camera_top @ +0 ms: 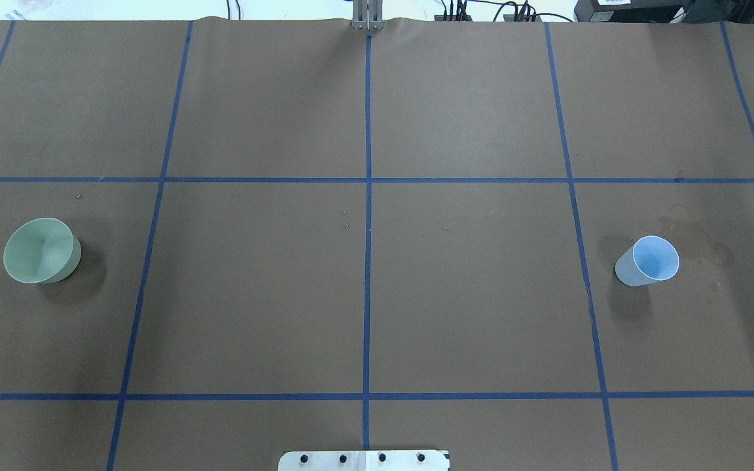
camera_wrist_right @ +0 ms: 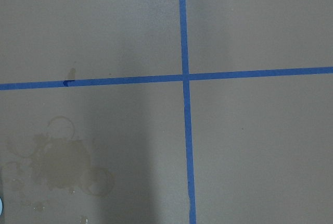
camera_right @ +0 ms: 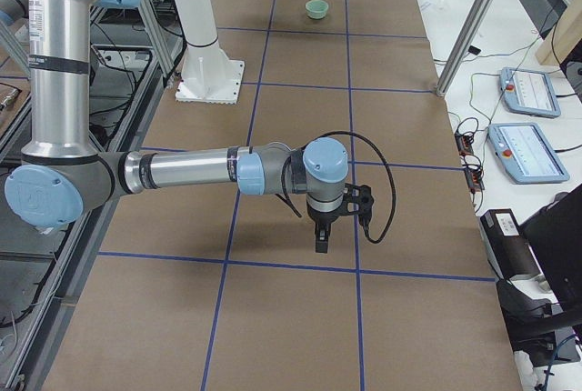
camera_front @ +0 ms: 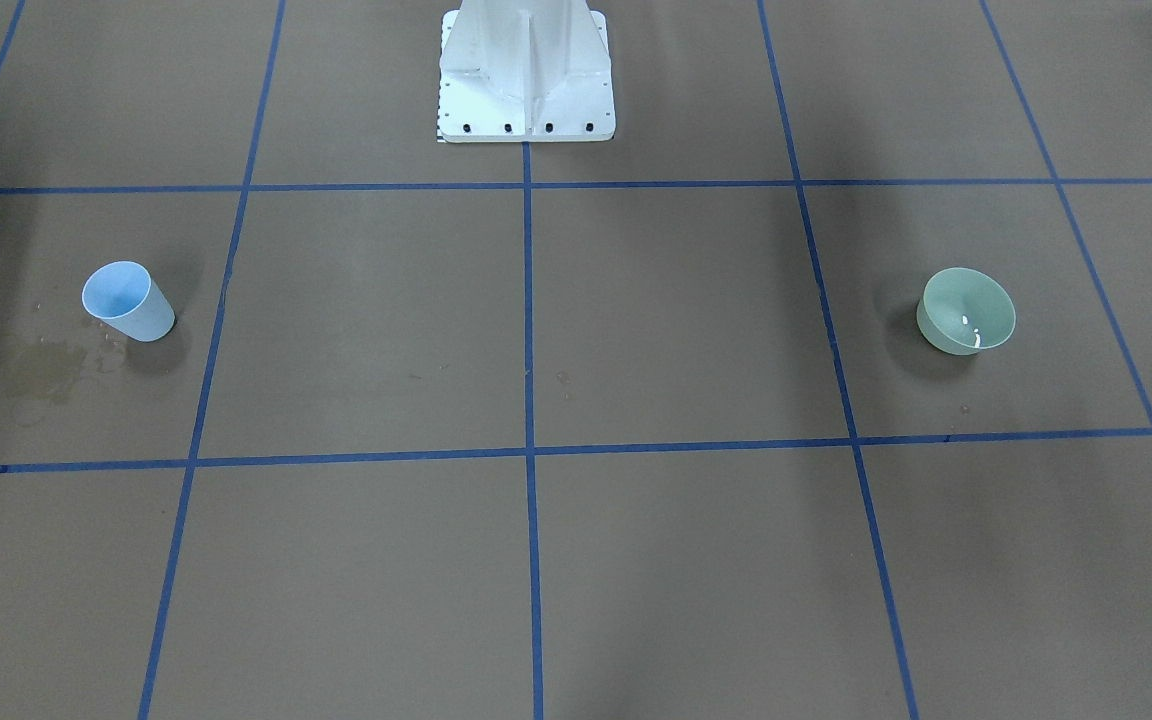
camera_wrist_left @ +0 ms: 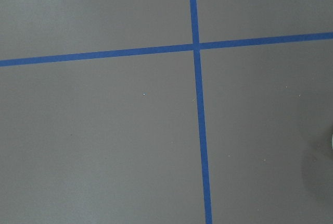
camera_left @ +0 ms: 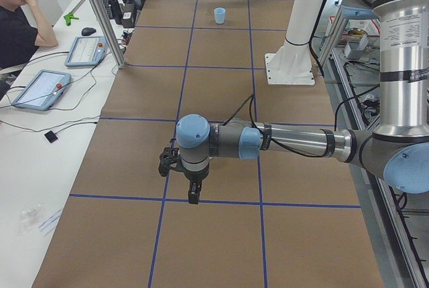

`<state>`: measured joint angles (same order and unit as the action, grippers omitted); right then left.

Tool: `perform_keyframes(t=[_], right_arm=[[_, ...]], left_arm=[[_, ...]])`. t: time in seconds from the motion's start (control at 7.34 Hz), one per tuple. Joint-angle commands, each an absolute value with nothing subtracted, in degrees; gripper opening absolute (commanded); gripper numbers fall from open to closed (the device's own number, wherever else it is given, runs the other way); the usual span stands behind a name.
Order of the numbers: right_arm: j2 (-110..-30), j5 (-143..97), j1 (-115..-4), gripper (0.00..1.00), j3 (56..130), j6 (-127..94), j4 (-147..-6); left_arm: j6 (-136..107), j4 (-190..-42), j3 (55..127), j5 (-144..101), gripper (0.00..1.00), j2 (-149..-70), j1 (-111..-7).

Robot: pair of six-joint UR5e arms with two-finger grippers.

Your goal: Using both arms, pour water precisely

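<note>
Fingers of the left gripper (camera_left: 194, 197) and right gripper (camera_right: 321, 244) appear only in side views, so their spread cannot be told. Water (camera_front: 976, 336) shows as faint glints in the bowl (camera_front: 966, 295). The contents of the cup (camera_front: 143, 320) are unclear.

A bowl (camera_top: 42, 250) stood on the bench (camera_top: 468, 294) forward and left of the pedestal (camera_top: 364, 460), a cup (camera_top: 646, 261) forward and right of it.

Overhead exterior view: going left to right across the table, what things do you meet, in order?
green bowl → white pedestal base at the bottom edge → blue cup
</note>
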<state>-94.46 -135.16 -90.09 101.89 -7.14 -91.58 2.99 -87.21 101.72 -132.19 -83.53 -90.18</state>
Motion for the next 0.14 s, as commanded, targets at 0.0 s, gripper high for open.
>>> perform_keyframes(t=[0.0], right_arm=[[-94.39,-135.18,-90.09,0.99,102.21,-7.12,-91.67]], left_arm=[[2.99,-87.28,101.69,-132.19,1.00,-83.67,-90.18]])
